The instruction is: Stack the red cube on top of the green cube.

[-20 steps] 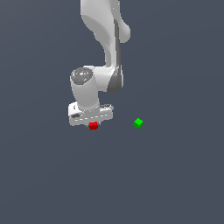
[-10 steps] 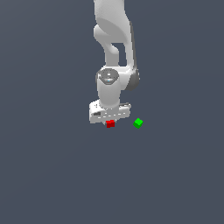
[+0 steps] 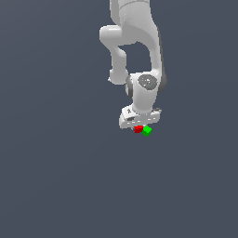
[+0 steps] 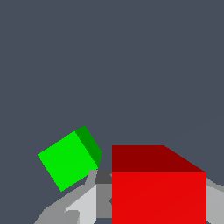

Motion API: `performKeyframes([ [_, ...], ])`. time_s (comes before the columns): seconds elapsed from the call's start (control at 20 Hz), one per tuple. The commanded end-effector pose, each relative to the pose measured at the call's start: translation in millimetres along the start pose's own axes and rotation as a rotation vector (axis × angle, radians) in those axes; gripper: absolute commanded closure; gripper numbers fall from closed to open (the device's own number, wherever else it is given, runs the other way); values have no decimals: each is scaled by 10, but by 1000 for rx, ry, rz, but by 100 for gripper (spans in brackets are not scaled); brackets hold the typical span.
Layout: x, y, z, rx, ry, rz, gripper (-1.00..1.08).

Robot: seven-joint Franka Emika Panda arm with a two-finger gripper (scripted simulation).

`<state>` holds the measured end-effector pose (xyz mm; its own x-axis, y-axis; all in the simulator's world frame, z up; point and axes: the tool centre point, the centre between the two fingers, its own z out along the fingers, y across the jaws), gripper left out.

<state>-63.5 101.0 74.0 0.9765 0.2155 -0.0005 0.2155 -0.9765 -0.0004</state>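
The red cube sits between the fingers of my white gripper, which is shut on it. In the wrist view the red cube fills the space between the grey fingers. The green cube lies on the grey floor, just to the exterior view's right of the red cube and nearly touching it in that view. In the wrist view the green cube lies turned at an angle beside the held red cube, higher in the frame than it.
A plain grey floor lies all around. The white arm rises above the gripper to the frame's top edge.
The gripper has carried the red cube toward the exterior view's right, from well left of the green cube to right beside it.
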Motion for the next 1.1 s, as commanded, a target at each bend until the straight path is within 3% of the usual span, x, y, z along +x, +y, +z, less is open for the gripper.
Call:
performKeyframes([
  [0.0,-4,-210,42,0,1,2,108],
  [0.25,-2,-490,99,0,1,2,108],
  [0.55,13,-600,122,0,1,2,108],
  [0.6,13,-600,122,0,1,2,-92],
  [1.05,13,-600,122,0,1,2,-92],
])
